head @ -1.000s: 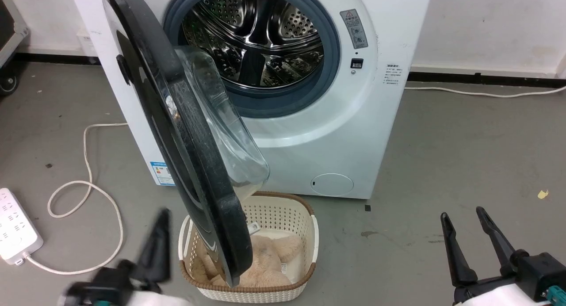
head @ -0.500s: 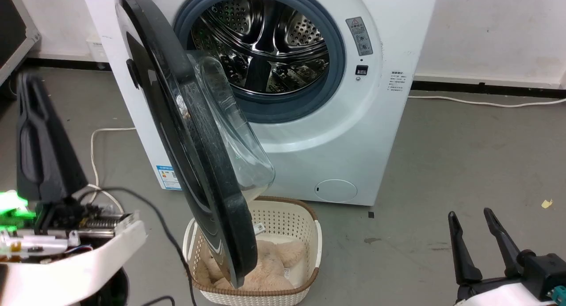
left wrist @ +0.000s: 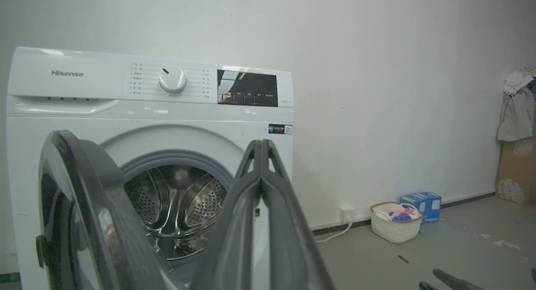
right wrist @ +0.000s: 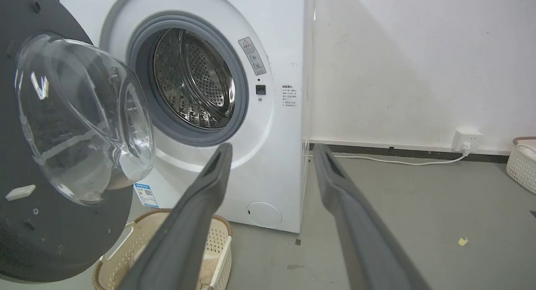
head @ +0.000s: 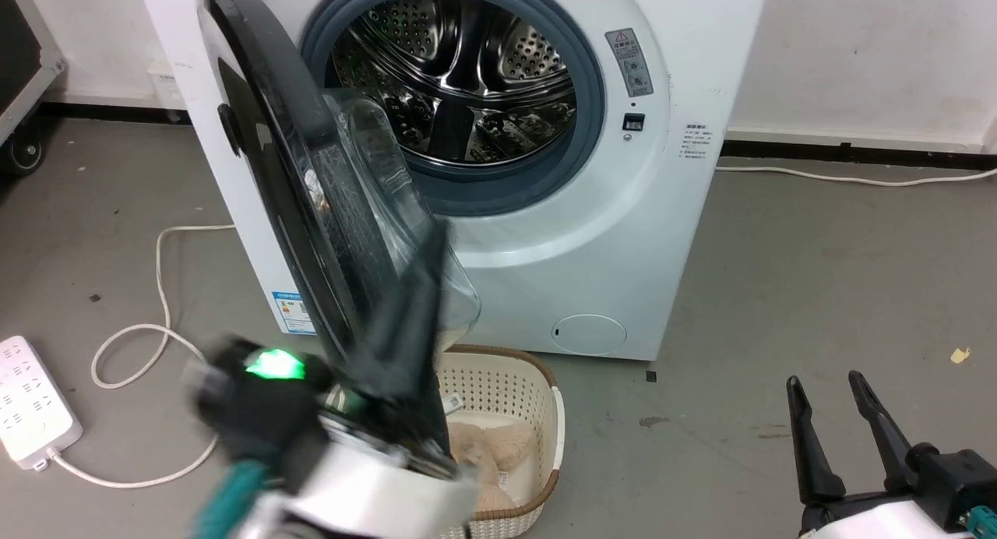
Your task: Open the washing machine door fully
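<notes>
With the washing machine door (head: 273, 157) half-open, the left pincer (left wrist: 261, 147), pressed together, is set by its inner face; the right pincer (head: 824, 383) is spread. An outward push is needed.

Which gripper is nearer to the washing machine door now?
Left. The left gripper, shut, rises just in front of the door, at its lower part; the right gripper, open, is far off to its right, above the floor.
</notes>
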You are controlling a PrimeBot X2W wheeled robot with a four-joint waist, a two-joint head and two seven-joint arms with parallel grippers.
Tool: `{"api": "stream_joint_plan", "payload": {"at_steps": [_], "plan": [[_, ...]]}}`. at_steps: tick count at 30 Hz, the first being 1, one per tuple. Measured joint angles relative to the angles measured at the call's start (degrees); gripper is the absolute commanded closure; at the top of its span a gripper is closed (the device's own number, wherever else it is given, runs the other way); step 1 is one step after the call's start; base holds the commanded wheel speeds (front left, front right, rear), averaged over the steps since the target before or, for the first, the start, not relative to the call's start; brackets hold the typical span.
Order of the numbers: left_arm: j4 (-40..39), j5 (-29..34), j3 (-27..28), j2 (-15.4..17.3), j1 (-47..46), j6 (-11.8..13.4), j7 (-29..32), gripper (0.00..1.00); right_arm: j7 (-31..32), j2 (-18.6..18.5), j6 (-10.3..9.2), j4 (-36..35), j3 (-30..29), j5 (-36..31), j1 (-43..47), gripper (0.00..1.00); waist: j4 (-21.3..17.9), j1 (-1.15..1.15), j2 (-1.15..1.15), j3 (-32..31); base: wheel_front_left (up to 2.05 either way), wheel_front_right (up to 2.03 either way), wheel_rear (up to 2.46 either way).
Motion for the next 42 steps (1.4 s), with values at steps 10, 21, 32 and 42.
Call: {"api": "stream_joint_plan", "payload": {"at_steps": [10,21,32,42], "plan": [[16.8,-2.2,-5.3,-0.4,8.8,1.3,1.5,1.0,-0.3,0.0,0.0,0.4,0.2,0.0,0.0,0.0,-0.5,0.0,0.0,0.7,0.0,0.0,0.0],[30.1,-4.0,-2.0,-0.4,8.6,2.7,-2.2,1.0,-0.3,0.0,0.0,0.9,0.8,0.3,-0.1,0.0,-0.2,0.0,0.0,2.0,0.0,0.0,0.0],[32.5,-4.9,-1.3,-0.2,7.8,3.1,-3.9,1.0,-0.3,0.0,0.0,1.0,0.2,0.4,0.0,0.0,5.0,0.01,0.0,2.1,0.0,0.0,0.0],[30.8,-5.2,0.3,1.9,8.2,4.0,-3.1,1.0,-0.4,0.1,0.0,1.6,1.3,1.0,0.0,0.0,15.0,0.0,0.0,1.6,0.0,0.0,0.0]]}}
